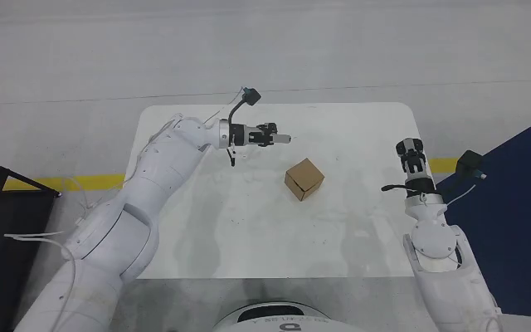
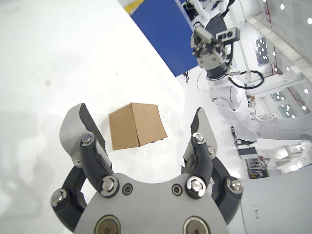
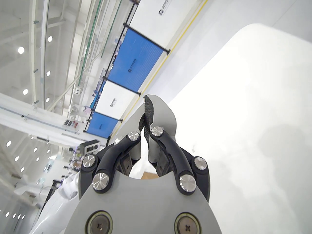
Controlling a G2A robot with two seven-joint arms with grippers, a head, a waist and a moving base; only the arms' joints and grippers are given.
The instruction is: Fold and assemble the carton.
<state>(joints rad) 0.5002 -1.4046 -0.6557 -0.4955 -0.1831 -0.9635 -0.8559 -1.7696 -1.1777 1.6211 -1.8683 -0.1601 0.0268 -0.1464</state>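
A small brown carton [image 1: 304, 178] stands closed as a cube near the middle of the white table [image 1: 249, 224]. My left gripper [image 1: 284, 136] hovers above the table behind and to the left of the carton, apart from it. In the left wrist view the left gripper [image 2: 142, 120] is open and empty, and the carton [image 2: 137, 125] lies beyond its fingers. My right gripper [image 1: 410, 150] is raised at the table's right edge, pointing away from the carton. In the right wrist view the right gripper [image 3: 145, 113] is shut with nothing in it.
A blue partition panel stands on the floor to the right of the table, and a yellow floor line [image 1: 75, 182] runs on the left. The table's front half is bare. A sliver of brown [image 3: 149, 176] shows behind the right gripper's base.
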